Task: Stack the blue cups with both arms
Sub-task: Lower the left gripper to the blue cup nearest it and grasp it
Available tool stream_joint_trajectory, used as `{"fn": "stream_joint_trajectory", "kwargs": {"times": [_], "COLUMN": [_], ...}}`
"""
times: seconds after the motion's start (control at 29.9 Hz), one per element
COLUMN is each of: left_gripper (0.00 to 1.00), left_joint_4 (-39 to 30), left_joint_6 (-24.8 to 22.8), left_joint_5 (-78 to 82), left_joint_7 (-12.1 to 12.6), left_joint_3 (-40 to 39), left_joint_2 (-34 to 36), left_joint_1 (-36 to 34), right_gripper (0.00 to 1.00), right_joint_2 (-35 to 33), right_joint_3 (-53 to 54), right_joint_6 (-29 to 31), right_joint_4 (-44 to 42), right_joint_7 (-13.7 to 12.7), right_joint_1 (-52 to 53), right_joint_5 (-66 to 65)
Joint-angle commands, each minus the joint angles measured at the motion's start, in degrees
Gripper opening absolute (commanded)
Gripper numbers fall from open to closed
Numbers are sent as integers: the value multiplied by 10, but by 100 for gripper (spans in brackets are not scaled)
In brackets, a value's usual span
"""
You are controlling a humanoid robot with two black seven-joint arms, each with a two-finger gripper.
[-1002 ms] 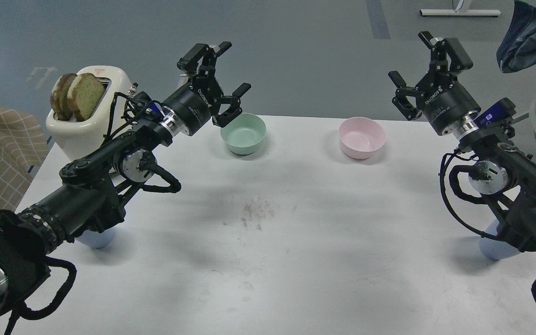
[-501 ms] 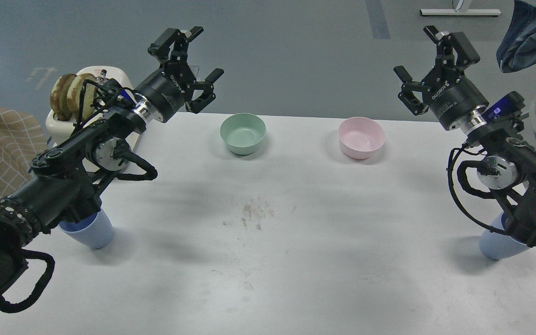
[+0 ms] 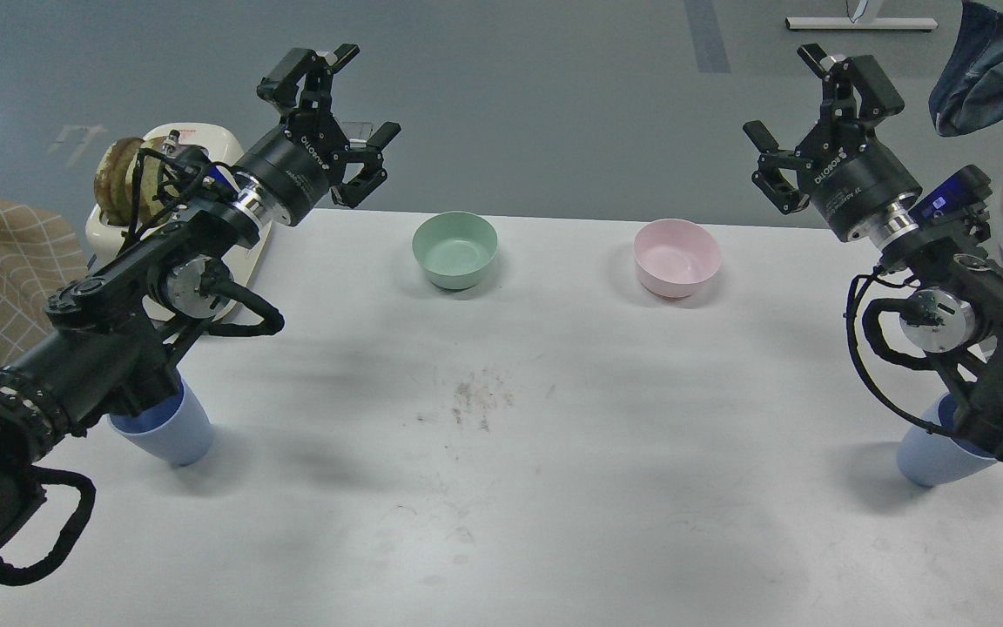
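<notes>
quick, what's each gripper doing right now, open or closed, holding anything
Left gripper: open, holding nothing, raised over the table's far left.
Right gripper: open, holding nothing, raised at far right.

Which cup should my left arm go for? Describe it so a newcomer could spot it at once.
Start at the white toaster on the table's far left corner, then come down the left edge toward the robot. There, partly hidden under the left arm, stands a blue cup. Unlike the green bowl and pink bowl, it is tall and tapered.

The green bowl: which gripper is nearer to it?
Left. The left gripper hovers up-left of the green bowl; the right gripper is far right, beyond the pink bowl.
</notes>
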Motion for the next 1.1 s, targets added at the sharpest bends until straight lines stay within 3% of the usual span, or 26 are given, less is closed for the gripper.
{"fn": "stream_joint_trajectory", "kwargs": {"times": [0.0, 0.33, 0.57, 0.87, 1.07], "left_gripper": [98, 98, 98, 98, 98], "left_joint_4": [-38, -270, -412, -504, -507], "left_joint_6": [0, 0, 0, 0, 0], "left_joint_5": [31, 342, 496, 531, 532], "left_joint_7": [-9, -11, -55, -55, -55], "left_joint_3": [5, -1, -4, 40, 134], "left_joint_2": [38, 240, 426, 629, 661], "left_joint_1": [-5, 2, 5, 10, 10], "right_gripper": [100, 100, 100, 100, 100], "right_joint_2": [0, -5, -11, -15, -15], "right_joint_3": [-1, -1, -1, -1, -1], "right_joint_6": [1, 1, 1, 1, 0], "right_joint_4": [1, 2, 6, 9, 11], "right_joint_7": [0, 0, 0, 0, 0], "right_joint_1": [-2, -3, -6, -8, -11], "right_joint_5": [0, 0, 0, 0, 0]}}
